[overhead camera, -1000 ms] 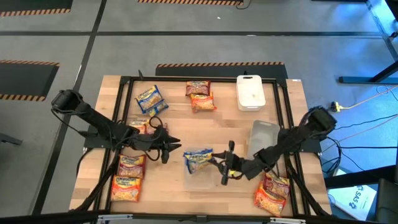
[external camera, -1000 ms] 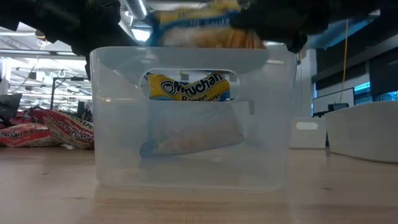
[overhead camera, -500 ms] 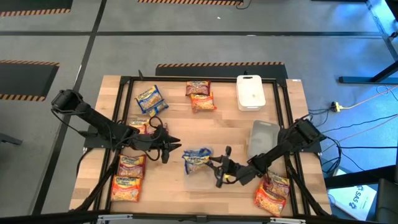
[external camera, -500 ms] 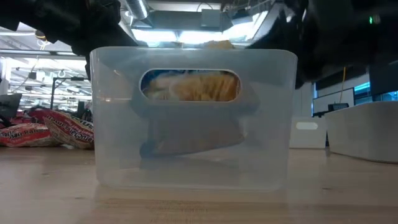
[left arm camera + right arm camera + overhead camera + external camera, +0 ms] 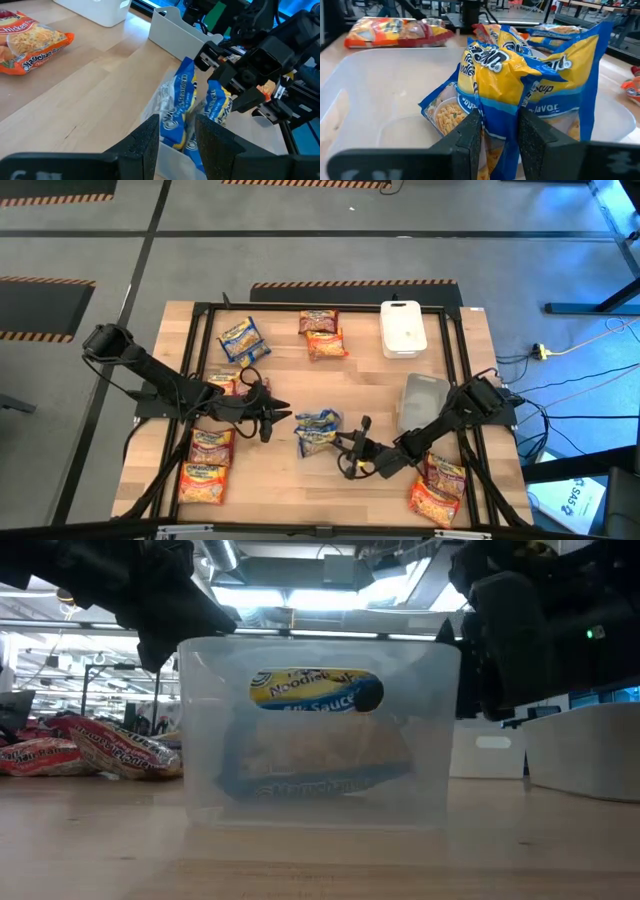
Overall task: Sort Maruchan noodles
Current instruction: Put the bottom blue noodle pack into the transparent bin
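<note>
Lower now than a second ago, the blue-and-yellow packet has gone from above the rim of the clear container down into it, and the right arm has drawn in closer to the bin. In the right wrist view this packet stands upright inside the container's pale walls, its lower edge passing down between the right gripper's two dark fingers, which are partly closed and pinch it. From the low view the packet's label shows through the container's handle slot, with another blue packet lying lower against the front wall. The high view puts the right gripper just beside the container's right edge, near the middle of the wooden table.

The left gripper hovers just left of the container, fingers part-spread and holding nothing; its wrist view looks over the blue packets toward the right gripper.

Elsewhere, orange and dark red packets lie at the front left, another pair at the front right, and more at the back beside a white bin
</note>
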You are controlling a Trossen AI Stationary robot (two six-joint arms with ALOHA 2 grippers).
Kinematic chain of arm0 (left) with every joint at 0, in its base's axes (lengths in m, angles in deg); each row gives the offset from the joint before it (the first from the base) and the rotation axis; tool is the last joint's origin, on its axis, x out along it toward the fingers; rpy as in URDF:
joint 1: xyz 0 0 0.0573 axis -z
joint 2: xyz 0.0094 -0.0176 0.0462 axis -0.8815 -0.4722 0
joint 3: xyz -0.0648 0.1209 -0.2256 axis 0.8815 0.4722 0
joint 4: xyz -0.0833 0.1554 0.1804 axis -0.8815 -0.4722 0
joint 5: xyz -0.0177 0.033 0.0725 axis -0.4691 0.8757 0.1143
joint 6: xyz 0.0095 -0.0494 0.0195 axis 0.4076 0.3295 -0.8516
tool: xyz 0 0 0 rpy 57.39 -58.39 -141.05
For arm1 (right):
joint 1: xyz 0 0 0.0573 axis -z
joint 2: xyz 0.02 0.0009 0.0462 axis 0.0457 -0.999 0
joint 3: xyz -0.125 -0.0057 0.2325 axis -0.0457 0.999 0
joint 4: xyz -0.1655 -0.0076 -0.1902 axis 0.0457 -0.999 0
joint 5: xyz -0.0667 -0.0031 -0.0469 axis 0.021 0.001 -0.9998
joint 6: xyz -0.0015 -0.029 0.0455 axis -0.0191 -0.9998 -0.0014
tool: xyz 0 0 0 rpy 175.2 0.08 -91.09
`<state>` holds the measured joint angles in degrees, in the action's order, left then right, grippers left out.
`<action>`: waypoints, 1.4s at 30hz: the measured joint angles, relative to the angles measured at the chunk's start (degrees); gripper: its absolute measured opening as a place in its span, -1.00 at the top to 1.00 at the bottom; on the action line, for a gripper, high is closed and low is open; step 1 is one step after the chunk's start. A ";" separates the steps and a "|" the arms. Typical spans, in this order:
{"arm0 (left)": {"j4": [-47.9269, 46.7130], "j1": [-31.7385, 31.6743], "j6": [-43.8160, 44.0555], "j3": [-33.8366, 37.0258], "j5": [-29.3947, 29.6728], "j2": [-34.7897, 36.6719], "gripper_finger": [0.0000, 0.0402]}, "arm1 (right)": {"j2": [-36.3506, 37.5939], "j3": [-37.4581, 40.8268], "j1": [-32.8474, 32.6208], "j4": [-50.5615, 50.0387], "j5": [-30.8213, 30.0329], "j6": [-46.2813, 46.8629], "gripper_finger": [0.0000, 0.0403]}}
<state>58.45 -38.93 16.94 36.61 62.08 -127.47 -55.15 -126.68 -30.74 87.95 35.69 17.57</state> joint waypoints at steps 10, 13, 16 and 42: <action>0.13 0.00 0.04 0.00 0.00 0.00 0.41 | -0.04 -1.79 0.13 -1.24 -3.82 -7.69 0.54; 0.14 0.00 0.04 0.00 -0.02 0.00 0.41 | -0.04 -2.79 0.13 -3.28 -4.91 -9.21 0.42; 0.15 0.00 0.06 0.00 -0.02 0.00 0.41 | -0.04 -3.42 0.13 -6.18 -8.30 -9.29 0.24; 1.15 -0.78 -3.00 0.00 -0.39 -0.02 0.40 | 21.03 -3.71 0.25 -27.74 11.99 -8.56 -0.06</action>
<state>59.60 -39.71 13.94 36.61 61.69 -127.49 -34.12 -130.38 -30.49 60.20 47.68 9.01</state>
